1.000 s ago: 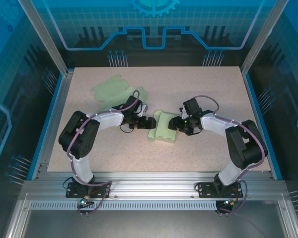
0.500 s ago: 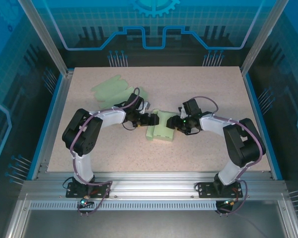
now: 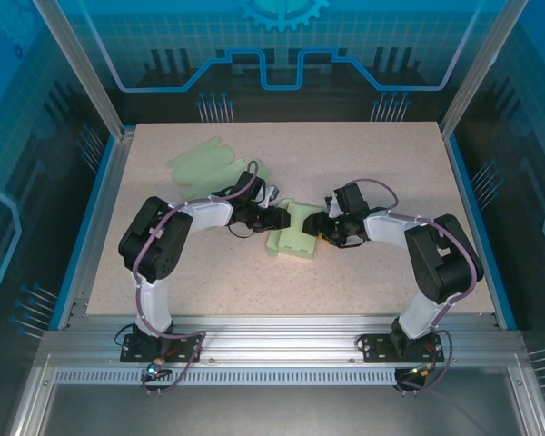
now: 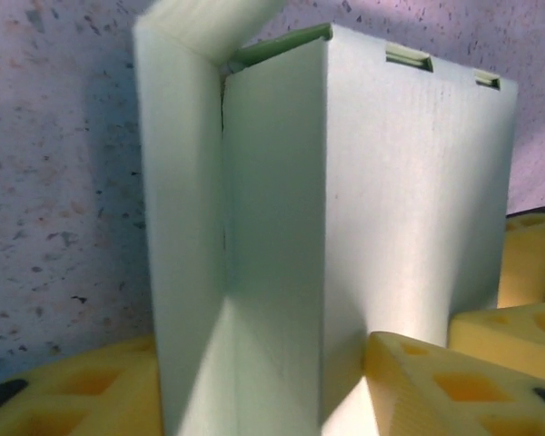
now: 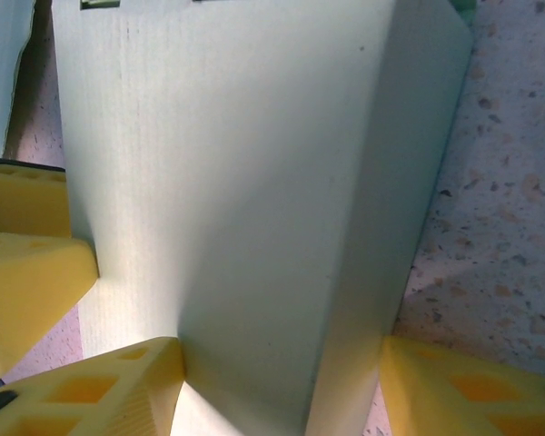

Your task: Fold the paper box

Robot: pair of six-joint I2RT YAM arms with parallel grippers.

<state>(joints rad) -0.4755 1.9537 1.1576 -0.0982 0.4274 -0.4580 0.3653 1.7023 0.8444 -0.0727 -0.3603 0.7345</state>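
Quick notes. The box [image 3: 295, 236] lay near the middle of the table [image 3: 391, 154], on its side, between the two arms. A spare flat sheet [image 3: 207, 162] of the same green paper lay well apart at the back left.

The left gripper [image 3: 277, 219] came at the box from the left end. In its wrist view we saw a yellow pad [image 4: 73, 391] against the outer wall and the other pad [image 4: 436, 381] against the broad face, so we read it as pinching the box. The right gripper [image 3: 324, 227] held the opposite end the same way, with one pad [image 5: 100, 391] on the wide face and the other [image 5: 472, 381] on the narrow side, jaws clamped on the box.

We judged the step as squaring up the body and closing the loose side. The left wall stood a little off the main panel, a seam showed between them, and an end flap [image 4: 209, 23] leaned over at the far end, not tucked.

To do it well, we thought:
- the right side should act as the anchor
- the squeeze should be light, since thin paper walls cave easily
- the left side should press the loose wall flush along the crease
- the box should be kept down on the table so it cannot twist
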